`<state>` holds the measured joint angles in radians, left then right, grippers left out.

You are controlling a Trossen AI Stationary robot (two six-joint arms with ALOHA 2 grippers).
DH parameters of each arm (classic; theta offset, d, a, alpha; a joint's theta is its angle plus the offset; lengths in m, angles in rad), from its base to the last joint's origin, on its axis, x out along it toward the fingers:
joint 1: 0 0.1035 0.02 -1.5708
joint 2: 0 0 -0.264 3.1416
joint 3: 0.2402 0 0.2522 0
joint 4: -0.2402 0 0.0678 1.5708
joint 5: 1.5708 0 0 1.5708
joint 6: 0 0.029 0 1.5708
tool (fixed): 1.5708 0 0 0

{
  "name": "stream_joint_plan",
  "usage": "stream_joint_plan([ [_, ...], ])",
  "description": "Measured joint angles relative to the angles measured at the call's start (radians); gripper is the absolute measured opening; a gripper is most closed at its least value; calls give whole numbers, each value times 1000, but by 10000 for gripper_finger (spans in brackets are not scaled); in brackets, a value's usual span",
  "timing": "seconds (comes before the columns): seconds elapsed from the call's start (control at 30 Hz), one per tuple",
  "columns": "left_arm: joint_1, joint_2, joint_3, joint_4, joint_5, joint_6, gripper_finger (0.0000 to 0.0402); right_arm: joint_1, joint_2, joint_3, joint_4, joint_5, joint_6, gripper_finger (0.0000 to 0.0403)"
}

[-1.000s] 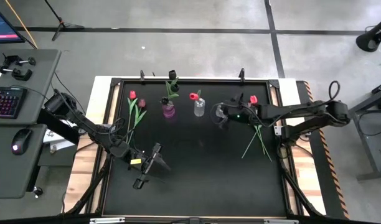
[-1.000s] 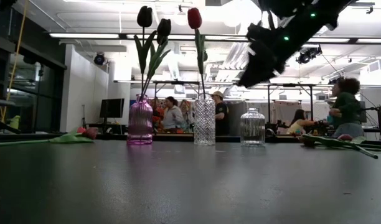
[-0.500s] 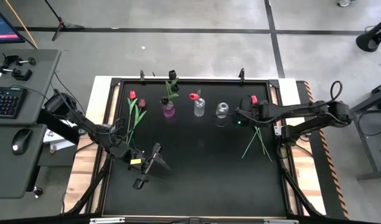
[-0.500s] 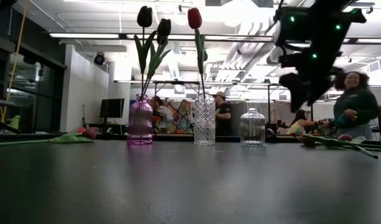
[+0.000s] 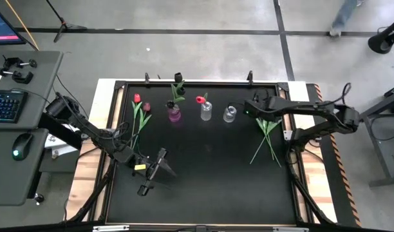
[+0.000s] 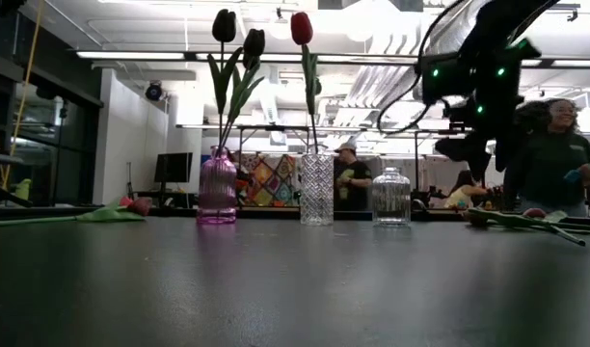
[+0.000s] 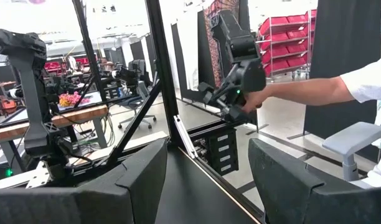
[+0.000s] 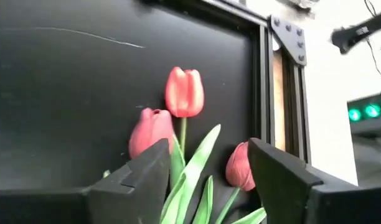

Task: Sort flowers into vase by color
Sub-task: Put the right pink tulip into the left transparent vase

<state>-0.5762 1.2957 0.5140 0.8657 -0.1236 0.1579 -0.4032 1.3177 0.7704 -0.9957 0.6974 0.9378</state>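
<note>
Left gripper (image 5: 152, 173) waits over the near left of the table (image 5: 203, 187), fingers spread, holding nothing. Two loose flowers (image 5: 140, 111) lie at the far left. Along the far edge stand a purple vase (image 5: 174, 114) with dark tulips, a clear vase (image 5: 206, 111) with one red tulip, and an empty jar (image 5: 230, 114). Right gripper (image 5: 253, 109) hovers above the flower bunch (image 5: 266, 132) at far right, fingers apart around nothing; three heads (image 8: 184, 92) show between them. Judged step: selecting the next stem. Next move calls for lowering onto a single stem, clear of its neighbours.
</note>
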Motion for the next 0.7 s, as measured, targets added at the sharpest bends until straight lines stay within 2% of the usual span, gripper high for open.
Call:
stream_joint_plan([
  [0.27, 0, 0, 0, -4, 0, 0, 213, -108, 159, 0, 78, -22, -101, 154],
  [0.57, 0, 0, 0, -7, 0, 0, 213, -147, 275, 0, 140, -21, -138, 42],
  [0.7, 0, 0, 0, -7, 0, 1, 213, -144, 277, 0, 234, -88, -209, 5],
])
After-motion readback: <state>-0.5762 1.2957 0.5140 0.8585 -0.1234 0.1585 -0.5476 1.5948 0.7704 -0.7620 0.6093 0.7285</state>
